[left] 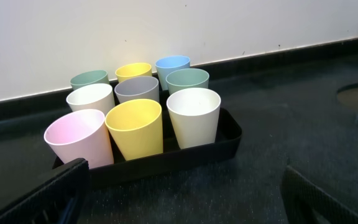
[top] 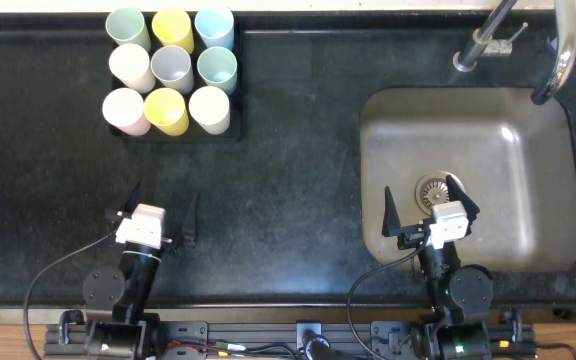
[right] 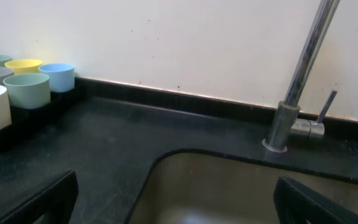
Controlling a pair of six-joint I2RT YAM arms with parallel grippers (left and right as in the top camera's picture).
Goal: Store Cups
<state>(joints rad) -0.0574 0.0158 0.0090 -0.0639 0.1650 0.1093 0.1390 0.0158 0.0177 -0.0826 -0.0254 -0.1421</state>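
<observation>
Top view, taken left to right. Left gripper (top: 165,193) low over bare counter (top: 288,200), fingers spread wide, gripping nothing. Ahead of it and well apart, a black tray (top: 236,125) packed with nine cups (top: 172,68), three rows of three, all mouth-up. Nearest row to those fingers: pink cup (top: 125,111), yellow cup (top: 166,111), white cup (top: 209,109). From the left wrist view, pink cup leaning slightly outward, the others upright, touching or nearly touching their neighbours.

Further right, right gripper (top: 420,190) over the sink (top: 528,200), close above the drain, fingers likewise apart and empty. Faucet (top: 488,40) ahead of it and a little to its right. Tray ahead and far off to its left.

Judging by the layout: no loose cup on counter or in sink, every place in the tray taken. Likely the closing stage of storing, both arms drawn back. Equally possible: a start, with cups to be lifted out of the tray for elsewhere. Cannot tell which.

If more remains, a job for the left arm as the closer one. Calls for a forward reach to the nearest row, fingers lowered astride a single rim, and a gentle squeeze. Little room between neighbours, so best begun with an outer cup.
</observation>
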